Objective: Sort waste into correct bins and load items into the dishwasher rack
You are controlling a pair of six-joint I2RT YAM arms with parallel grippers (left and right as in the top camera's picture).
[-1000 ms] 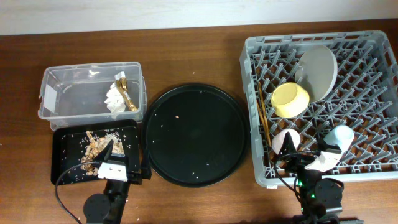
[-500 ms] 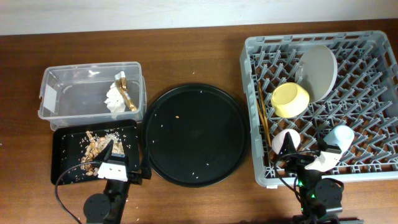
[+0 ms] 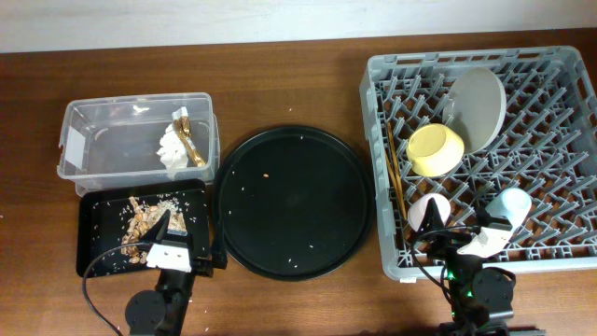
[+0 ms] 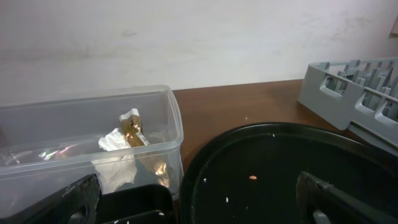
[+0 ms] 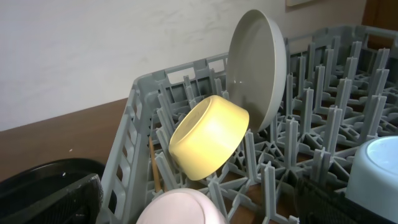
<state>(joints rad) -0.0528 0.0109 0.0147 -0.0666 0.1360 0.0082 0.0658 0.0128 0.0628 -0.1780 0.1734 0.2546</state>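
The grey dishwasher rack (image 3: 374, 168) at the right holds the pale plate (image 3: 478, 103) on edge, the yellow bowl (image 3: 436, 149) tilted on its side, the pink cup (image 3: 427, 213), the blue cup (image 3: 511, 205) and the chopsticks (image 3: 395, 182) along its left wall. The clear tub (image 3: 93, 140) holds the white tissue (image 3: 171, 149) and gold wrapper (image 3: 189, 140). The shallow black tray (image 3: 93, 247) holds brown scraps (image 3: 140, 219). My left gripper (image 4: 199, 202) is open and empty over the black tray's right end. My right gripper (image 5: 199, 202) is open at the rack's front, with the pink cup (image 5: 180, 208) low between its fingers.
A large round black tray (image 3: 294, 201) with a few crumbs lies between the bins and the rack, and shows in the left wrist view (image 4: 280, 162). The brown wooden table (image 3: 280, 84) runs to a pale wall at the back.
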